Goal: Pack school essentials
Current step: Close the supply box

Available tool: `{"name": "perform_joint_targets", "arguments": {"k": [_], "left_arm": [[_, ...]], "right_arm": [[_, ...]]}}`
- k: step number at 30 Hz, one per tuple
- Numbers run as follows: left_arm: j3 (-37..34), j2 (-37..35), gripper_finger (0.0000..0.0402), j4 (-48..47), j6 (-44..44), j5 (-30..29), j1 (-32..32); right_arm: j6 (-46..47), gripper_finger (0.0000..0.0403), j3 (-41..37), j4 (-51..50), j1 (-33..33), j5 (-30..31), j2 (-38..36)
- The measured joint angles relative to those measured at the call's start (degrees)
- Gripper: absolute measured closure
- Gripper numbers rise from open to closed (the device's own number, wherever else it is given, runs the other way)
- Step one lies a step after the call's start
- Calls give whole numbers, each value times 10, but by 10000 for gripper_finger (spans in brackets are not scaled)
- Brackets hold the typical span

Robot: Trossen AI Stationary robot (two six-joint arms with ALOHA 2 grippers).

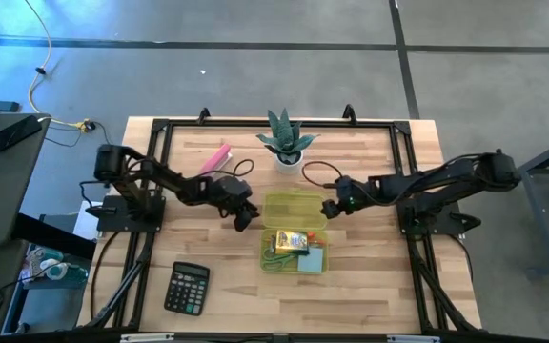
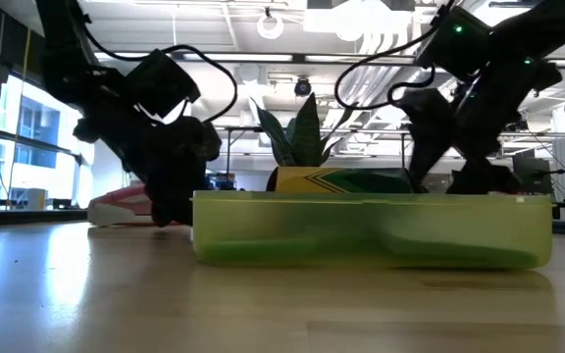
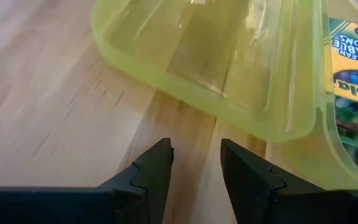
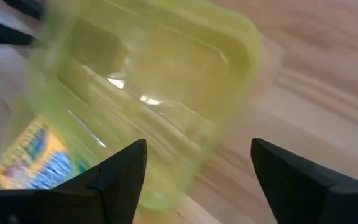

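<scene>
Mid-table sits the yellow-green case [image 1: 294, 233], lid [image 1: 293, 207] flipped open, with the crayon box [image 1: 293, 241] and blue note pad [image 1: 314, 260] already inside. I've got the left gripper [image 1: 244, 215] just beside the lid's left edge, fingers [image 3: 154, 171] parted a little, gripping nothing. The right gripper [image 1: 331, 207] is spread wide at the lid's right corner, also empty. My worry: push the lid unevenly and the whole case skids or the lid snags on the crayon box.
</scene>
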Motion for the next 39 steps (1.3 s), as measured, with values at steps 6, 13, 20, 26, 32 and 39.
{"name": "perform_joint_targets", "arguments": {"k": [6, 13, 20, 26, 32, 39], "left_arm": [[22, 11, 271, -22, 13, -16, 0], [24, 12, 271, -28, 23, -36, 5], [24, 12, 271, -29, 23, -47, 8], [23, 13, 271, -23, 23, -82, 8], [30, 14, 271, -25, 23, -112, 9], [44, 16, 271, -28, 29, -135, 25]], "right_arm": [[40, 166, 0, -56, 34, 35, -15], [74, 234, 0, -95, 56, 79, -4], [102, 310, 0, -74, 67, 94, 42], [116, 357, 1, -38, 68, 102, 81], [131, 387, 1, -23, 66, 128, 86], [126, 402, 0, 14, 62, 135, 88]]}}
